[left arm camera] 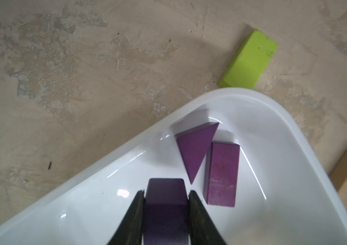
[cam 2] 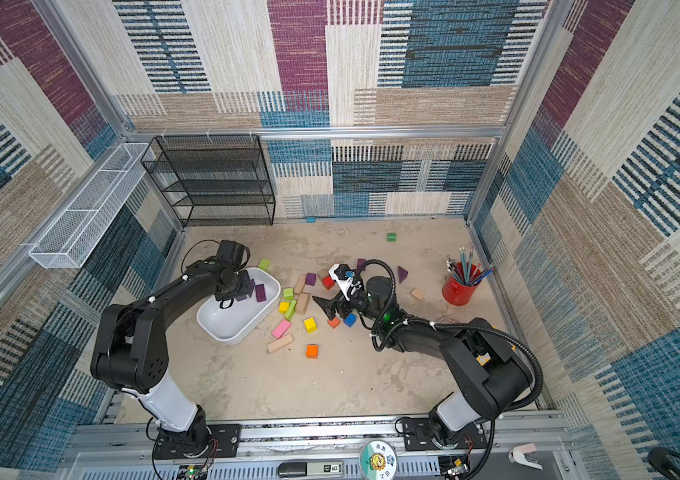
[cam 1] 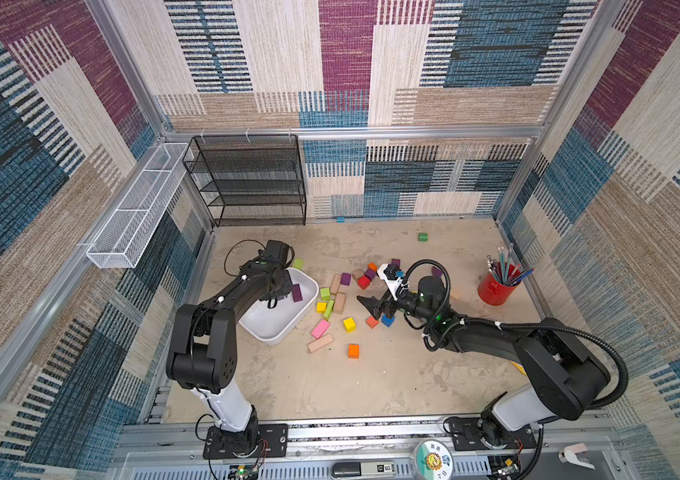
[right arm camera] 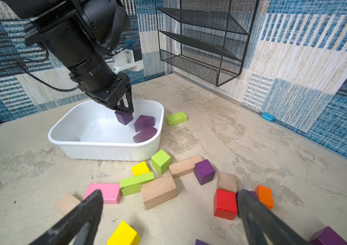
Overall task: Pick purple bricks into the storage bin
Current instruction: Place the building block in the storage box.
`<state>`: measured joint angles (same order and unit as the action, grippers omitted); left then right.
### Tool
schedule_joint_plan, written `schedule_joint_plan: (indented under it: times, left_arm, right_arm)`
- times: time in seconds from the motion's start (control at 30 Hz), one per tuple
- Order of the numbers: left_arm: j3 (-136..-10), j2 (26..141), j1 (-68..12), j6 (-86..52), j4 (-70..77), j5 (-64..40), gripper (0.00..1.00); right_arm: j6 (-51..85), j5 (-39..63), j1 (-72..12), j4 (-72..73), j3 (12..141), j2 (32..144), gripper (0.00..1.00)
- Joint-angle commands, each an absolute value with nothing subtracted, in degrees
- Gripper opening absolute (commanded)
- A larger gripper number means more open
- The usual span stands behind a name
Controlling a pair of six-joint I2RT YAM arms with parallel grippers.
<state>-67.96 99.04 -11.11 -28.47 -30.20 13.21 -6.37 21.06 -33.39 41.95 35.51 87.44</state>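
Observation:
The white storage bin [cam 1: 271, 324] [right arm camera: 104, 150] sits left of the block pile. My left gripper [left arm camera: 166, 193] hangs over it, shut on a dark purple cube [left arm camera: 165, 186] [right arm camera: 123, 117]. A purple wedge [left arm camera: 195, 148] and a purple oblong [left arm camera: 221, 174] [cam 1: 297, 292] lie inside the bin. My right gripper [right arm camera: 170, 197] [cam 1: 369, 307] stands open, well above the pile, holding nothing. Loose purple bricks lie on the table: a cube [cam 1: 345, 279] [right arm camera: 204, 175], one beside the red cube [cam 1: 370, 274], another [cam 1: 395, 262] behind the wrist camera, and a wedge [cam 2: 402, 274].
Mixed blocks surround the right gripper: pink oblong [cam 1: 320, 328], blue cube [cam 1: 387, 320], yellow cube [cam 1: 349, 324], orange cube [cam 1: 353, 350], tan oblongs. A red pencil cup [cam 1: 498, 286] stands far right. A black mesh rack [cam 1: 255, 183] and white wire basket [cam 1: 134, 212] hang on the walls.

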Motion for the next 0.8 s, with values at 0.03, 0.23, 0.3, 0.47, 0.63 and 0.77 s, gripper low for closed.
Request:
schedule_joint_plan:
  times: [0.03,0.23,0.3,0.47,0.63,0.77]
  left_arm:
    - [-68.0,100.9,-11.1,-27.2,-28.0,15.7,0.3]
    - [-68.1,102.8,-11.1,-27.0,-26.8,16.0,0.3]
    - [-68.4,103.5,-11.1,-26.8,-26.8,15.8,0.31]
    - [-68.4,104.2,-11.1,-27.0,-26.5,15.7,0.31]
    - [-68.7,104.0,-11.1,-27.0,-26.9,15.8,0.34]
    - [-69.4,102.9,-11.1,-27.2,-27.9,15.9,0.41]
  right_arm:
    - [-7.6,22.2,-33.8,43.3,35.8,87.4,1.0]
    - [-8.0,22.3,-34.0,43.0,35.9,87.6,1.0]
    - [-8.2,22.3,-34.1,42.9,36.0,87.6,1.0]
    - [-8.3,22.2,-34.3,42.6,36.1,87.6,1.0]
    - [-8.4,22.0,-34.4,42.3,36.3,87.7,1.0]
    - [-8.3,21.7,-34.5,42.2,36.4,87.9,1.0]
